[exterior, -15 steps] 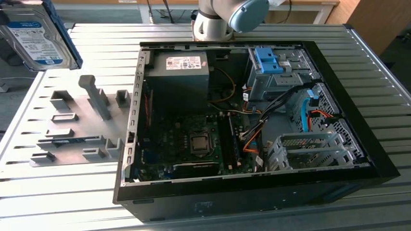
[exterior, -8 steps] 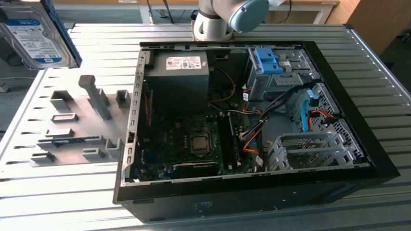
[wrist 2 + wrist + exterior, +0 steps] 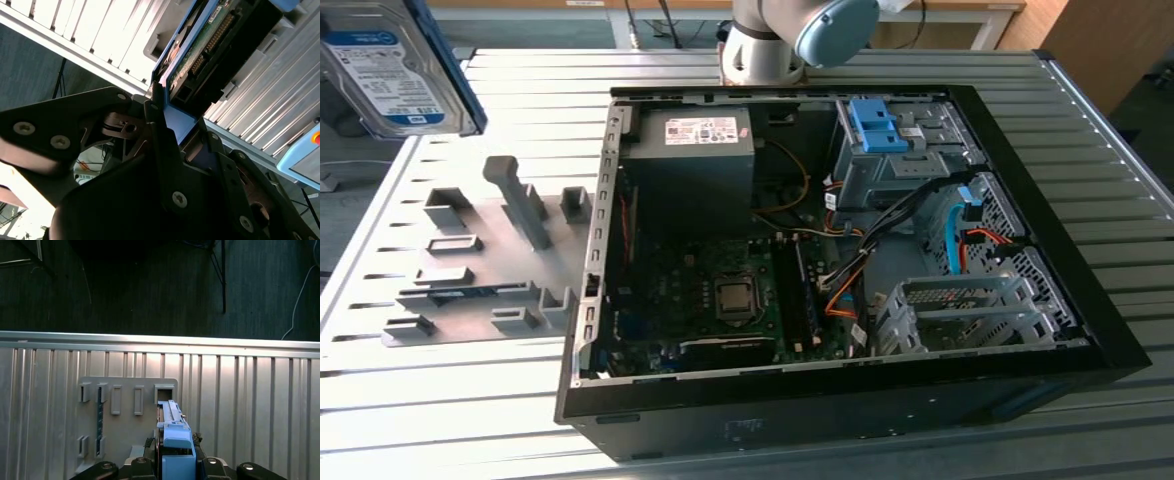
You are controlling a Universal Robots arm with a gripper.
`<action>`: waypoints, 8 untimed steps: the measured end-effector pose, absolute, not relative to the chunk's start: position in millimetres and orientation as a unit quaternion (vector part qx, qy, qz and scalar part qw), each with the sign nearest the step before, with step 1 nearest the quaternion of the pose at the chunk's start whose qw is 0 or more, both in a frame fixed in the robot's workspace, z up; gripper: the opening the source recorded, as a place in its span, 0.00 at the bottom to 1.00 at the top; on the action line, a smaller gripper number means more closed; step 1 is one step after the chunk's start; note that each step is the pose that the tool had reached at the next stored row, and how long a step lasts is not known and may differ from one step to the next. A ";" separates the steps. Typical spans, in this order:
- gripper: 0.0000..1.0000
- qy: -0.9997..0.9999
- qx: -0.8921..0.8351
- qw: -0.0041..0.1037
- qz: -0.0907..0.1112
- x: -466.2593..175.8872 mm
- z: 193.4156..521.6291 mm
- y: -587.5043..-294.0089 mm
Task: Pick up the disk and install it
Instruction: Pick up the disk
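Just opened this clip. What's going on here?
The arm's gripper is shut on the disk, clamping its blue caddy and holding it in the air over the grey fixture plate at the exterior view's left. The open computer case lies beside that plate on the slatted table. The disk is not yet in the case.

Ribbed silver table [image 3: 480,400] above dark carpeted floor [image 3: 150,285], wooden furniture [image 3: 1091,45] beyond it.

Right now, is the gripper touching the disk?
Touching. In the second wrist view the gripper has its black fingers clamped on both sides of the blue caddy edge of the disk, with no gap showing.
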State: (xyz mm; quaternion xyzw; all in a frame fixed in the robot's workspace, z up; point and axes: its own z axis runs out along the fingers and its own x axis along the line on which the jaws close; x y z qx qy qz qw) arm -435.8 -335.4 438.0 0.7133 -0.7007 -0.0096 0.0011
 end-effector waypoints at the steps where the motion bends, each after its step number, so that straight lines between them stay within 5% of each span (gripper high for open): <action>1: 0.37 -0.701 0.713 0.001 -0.010 -435.8 439.1 -335.4; 8: 0.37 -0.701 0.713 0.001 -0.010 -435.8 447.3 -335.4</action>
